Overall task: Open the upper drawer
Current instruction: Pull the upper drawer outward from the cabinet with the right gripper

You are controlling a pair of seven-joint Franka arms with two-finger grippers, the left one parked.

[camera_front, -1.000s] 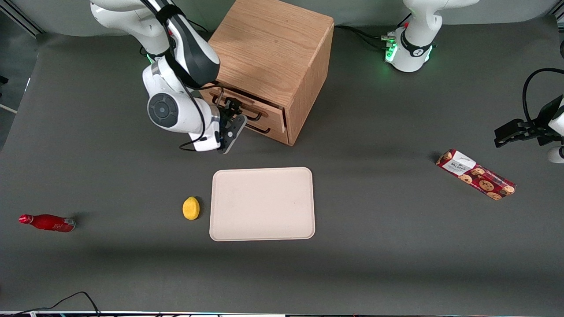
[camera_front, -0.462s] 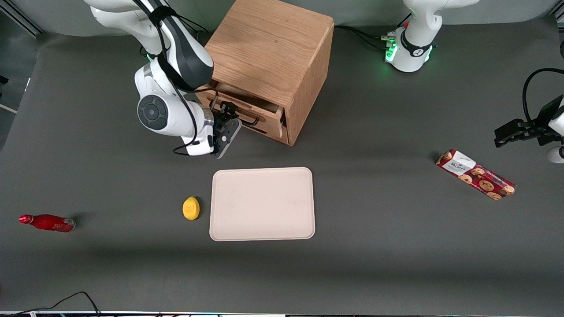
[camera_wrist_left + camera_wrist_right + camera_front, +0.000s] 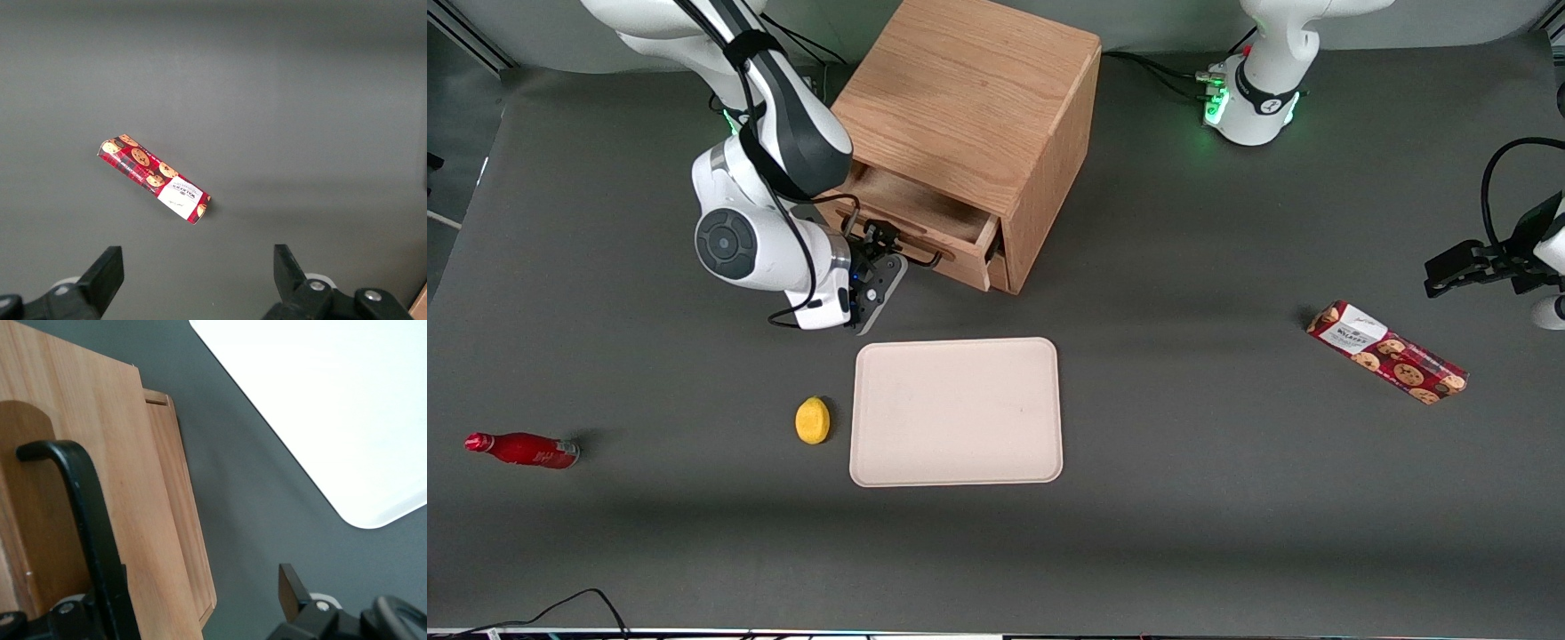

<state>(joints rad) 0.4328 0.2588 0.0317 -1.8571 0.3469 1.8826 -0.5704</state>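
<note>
The upper drawer sat in the upper middle of the front view, uppermost in the face of the oak cabinet. It was partly drawn out, so that a strip of its plain wooden tray showed under the cabinet's top edge.

The gripper hung directly in front of the drawer, at the end of the drawer face toward the working arm's end of the table, with its wrist nearer the front camera than the drawer. In the right wrist view the thin black handle ran close against one side of the gripper. The other finger stood well apart from it over the grey table, so the jaws were spread and did not pinch the wire (a hook, as I judged it, not a clamp).

The relation that mattered was the line of travel. The handle's long axis ran along the drawer face, slanting across the frame. The drawer had to slide square to that, out of the cabinet, down the frame and toward the working arm's end. The gripper lay on the outward side of the face, so the rest of the pull would probably follow that slant. It would pass above the pale tray lower in the frame.
</note>
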